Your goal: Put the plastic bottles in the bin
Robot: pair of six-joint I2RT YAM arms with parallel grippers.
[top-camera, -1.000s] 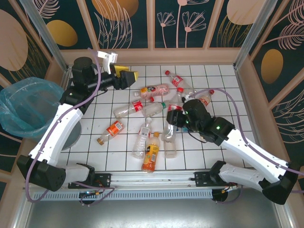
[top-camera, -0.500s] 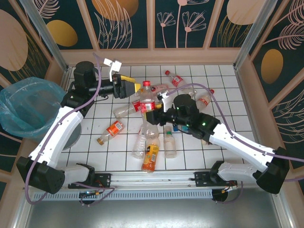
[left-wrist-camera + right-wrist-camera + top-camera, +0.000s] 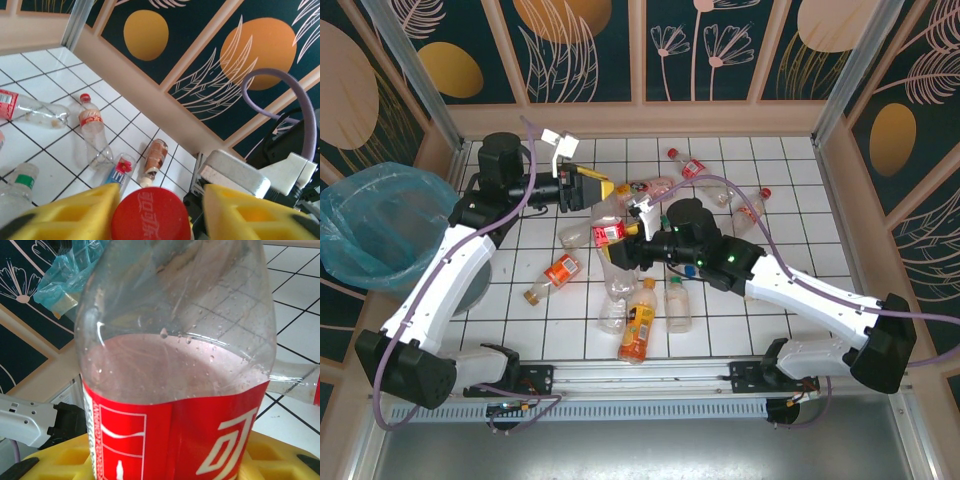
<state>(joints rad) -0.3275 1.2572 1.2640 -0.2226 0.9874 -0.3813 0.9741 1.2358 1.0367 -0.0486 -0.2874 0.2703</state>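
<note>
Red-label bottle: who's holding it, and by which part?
Right gripper holds the red-label bottle by its body, near the label. Left gripper straddles its red cap; whether it grips cannot be told.

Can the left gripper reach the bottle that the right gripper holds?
Probably yes. The red cap of the bottle lies between the fingers of the left gripper, with nothing in between. The right gripper grips it lower, at the red label, leaving the cap free.

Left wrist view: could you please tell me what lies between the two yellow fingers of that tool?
The red cap of a red-labelled bottle lies between those fingers, shown in the left wrist view.
</note>
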